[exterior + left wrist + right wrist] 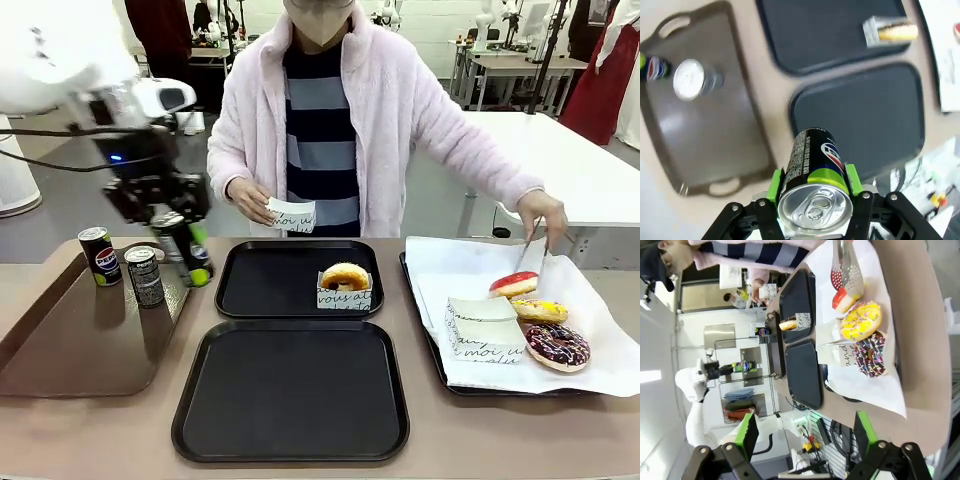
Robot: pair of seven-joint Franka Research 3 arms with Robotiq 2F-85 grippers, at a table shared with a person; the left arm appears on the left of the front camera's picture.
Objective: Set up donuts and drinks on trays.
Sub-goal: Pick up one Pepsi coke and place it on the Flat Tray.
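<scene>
My left gripper [183, 245] is shut on a black soda can with a green accent [188, 250], lifted above the brown tray's right edge. In the left wrist view that can [815, 165] sits between the green pads [775, 182]. A Pepsi can [99, 255] and a grey-silver can [146, 276] stand on the brown tray [80, 350]. Two black trays lie mid-table: the far one [265, 285] holds a sleeved donut [345, 284], the near one [290, 390] is bare. My right gripper [805, 437] hangs open, high over the table's right end.
A paper-lined tray [440, 270] at the right carries a red donut [514, 284], a yellow one [540, 310], a chocolate one [558, 346] and spare sleeves [480, 325]. The person's hand [541, 212] holds tongs on the red donut; the other hand holds a sleeve [291, 213].
</scene>
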